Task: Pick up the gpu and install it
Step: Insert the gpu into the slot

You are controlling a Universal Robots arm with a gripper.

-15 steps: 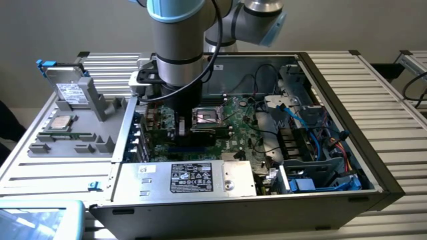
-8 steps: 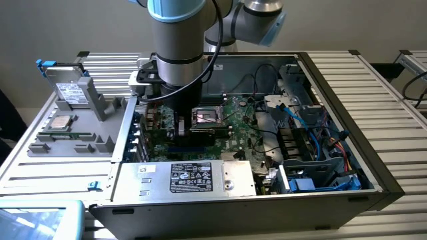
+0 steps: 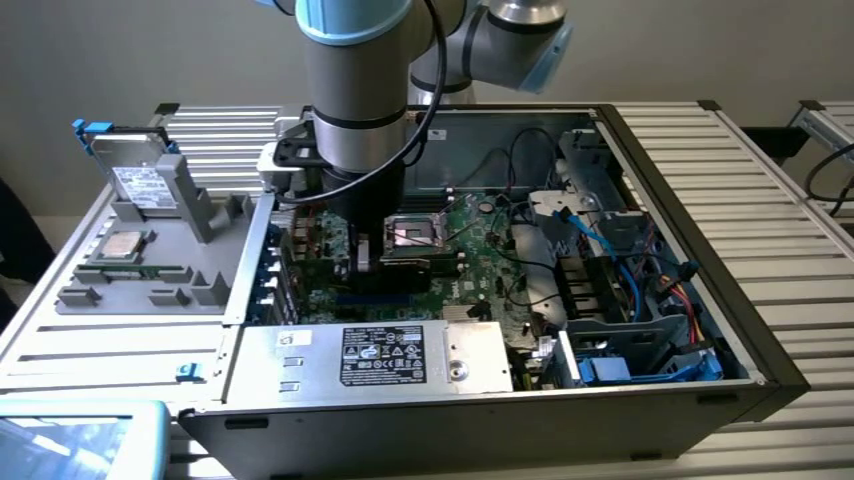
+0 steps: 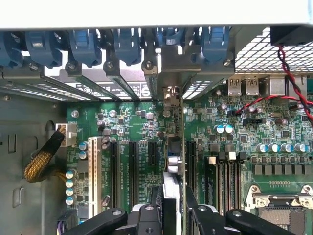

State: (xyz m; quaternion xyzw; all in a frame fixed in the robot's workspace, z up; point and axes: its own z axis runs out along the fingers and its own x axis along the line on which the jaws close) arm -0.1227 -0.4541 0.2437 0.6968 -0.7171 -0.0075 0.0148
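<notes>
Exterior view, I've got the open PC case (image 3: 747, 330) with the arm (image 3: 354, 90) down over the motherboard (image 3: 481, 278). On the wrist view the gpu (image 4: 172, 161) stands edge-on among the expansion slots (image 4: 133, 171), with the gripper (image 4: 172, 218) fingers (image 4: 146, 216) pinching it from both sides.

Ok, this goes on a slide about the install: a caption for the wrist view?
Gripper holding the gpu edge-on among the slots of the motherboard.

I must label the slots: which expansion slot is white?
The long outermost slot, nearest the yellow-sleeved cable; the other slots are black.
</notes>
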